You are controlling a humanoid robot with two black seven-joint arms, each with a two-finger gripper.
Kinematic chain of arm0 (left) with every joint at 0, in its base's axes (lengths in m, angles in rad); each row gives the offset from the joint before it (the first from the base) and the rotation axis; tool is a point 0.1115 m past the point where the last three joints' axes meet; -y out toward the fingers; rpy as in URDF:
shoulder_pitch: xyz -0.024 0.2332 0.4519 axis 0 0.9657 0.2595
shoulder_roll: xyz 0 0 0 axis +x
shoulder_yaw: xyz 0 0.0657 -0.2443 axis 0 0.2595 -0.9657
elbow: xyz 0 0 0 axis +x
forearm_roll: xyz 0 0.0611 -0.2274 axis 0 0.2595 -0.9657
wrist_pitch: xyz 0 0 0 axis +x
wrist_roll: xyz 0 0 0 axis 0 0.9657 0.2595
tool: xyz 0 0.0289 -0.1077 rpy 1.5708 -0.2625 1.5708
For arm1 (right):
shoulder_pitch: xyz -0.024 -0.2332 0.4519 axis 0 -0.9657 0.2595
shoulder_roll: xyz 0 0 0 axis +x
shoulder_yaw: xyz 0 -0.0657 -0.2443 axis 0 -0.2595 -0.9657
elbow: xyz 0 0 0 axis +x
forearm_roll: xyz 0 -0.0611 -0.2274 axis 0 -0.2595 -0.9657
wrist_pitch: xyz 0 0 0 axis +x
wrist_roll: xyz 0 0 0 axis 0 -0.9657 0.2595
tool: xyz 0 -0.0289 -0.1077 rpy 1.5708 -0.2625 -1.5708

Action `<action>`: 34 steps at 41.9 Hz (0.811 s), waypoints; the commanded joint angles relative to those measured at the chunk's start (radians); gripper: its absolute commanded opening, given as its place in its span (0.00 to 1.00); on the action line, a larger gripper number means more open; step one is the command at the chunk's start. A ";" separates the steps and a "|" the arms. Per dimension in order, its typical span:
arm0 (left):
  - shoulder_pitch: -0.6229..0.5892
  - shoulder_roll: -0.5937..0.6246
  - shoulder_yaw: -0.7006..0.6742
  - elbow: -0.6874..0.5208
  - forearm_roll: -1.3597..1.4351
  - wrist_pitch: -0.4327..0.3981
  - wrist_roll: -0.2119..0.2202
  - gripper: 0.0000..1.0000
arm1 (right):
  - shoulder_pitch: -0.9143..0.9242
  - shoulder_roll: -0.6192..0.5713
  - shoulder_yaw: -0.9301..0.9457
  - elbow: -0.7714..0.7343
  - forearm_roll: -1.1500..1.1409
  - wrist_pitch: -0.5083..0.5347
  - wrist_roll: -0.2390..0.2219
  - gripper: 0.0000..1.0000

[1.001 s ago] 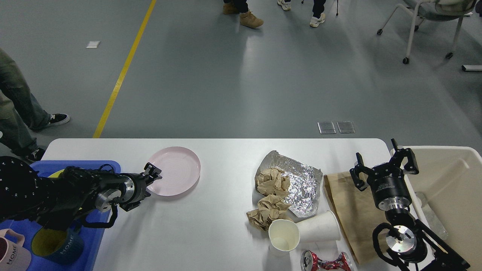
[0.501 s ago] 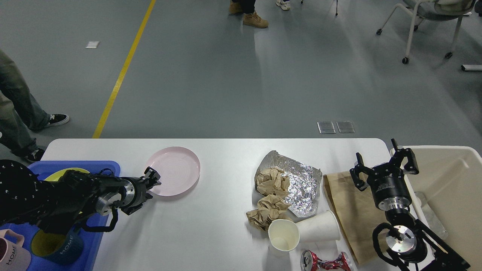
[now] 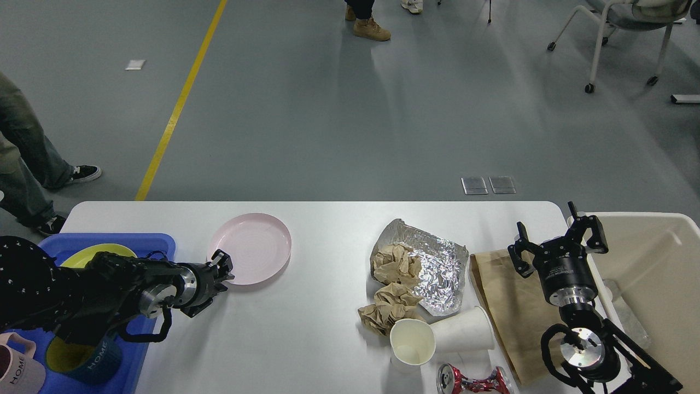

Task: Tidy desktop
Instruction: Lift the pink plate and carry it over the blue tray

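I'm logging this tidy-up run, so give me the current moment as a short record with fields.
surface: white desktop
left tool: at near-left rim of pink plate; grip unclear
right tool: open, empty, above brown paper bag
left side: blue tray holding yellow plate and mugs
litter: foil sheet, crumpled brown paper, two paper cups, crushed red can
right side: beige bin

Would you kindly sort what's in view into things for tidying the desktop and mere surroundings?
Job: desktop, pink plate, foil, crumpled paper, paper cups, crushed can, blue tray, beige bin.

Surroundings: chair, yellow line, bystanders' shoes.
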 commanded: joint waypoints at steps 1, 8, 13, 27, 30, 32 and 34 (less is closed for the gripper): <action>0.000 0.000 0.000 -0.001 -0.001 -0.017 0.000 0.17 | 0.000 0.000 0.000 -0.001 0.000 0.000 0.000 1.00; 0.000 0.003 0.000 -0.001 -0.001 -0.056 0.000 0.04 | 0.000 0.000 0.000 -0.001 0.000 0.000 0.000 1.00; -0.001 0.003 -0.002 -0.001 -0.001 -0.066 0.000 0.00 | 0.000 0.000 0.000 -0.001 0.000 0.000 0.000 1.00; -0.017 0.031 -0.005 -0.010 0.001 -0.134 0.002 0.00 | 0.000 0.000 0.000 0.000 0.000 0.000 0.000 1.00; -0.027 0.032 -0.003 -0.013 0.002 -0.140 0.005 0.00 | 0.000 0.000 0.000 -0.001 0.000 0.000 0.000 1.00; -0.035 0.034 0.001 -0.018 0.002 -0.141 0.008 0.00 | 0.000 0.000 0.000 -0.001 0.000 0.000 0.000 1.00; -0.044 0.035 0.006 -0.024 0.002 -0.141 0.021 0.00 | 0.000 0.000 0.000 0.000 0.000 0.000 0.000 1.00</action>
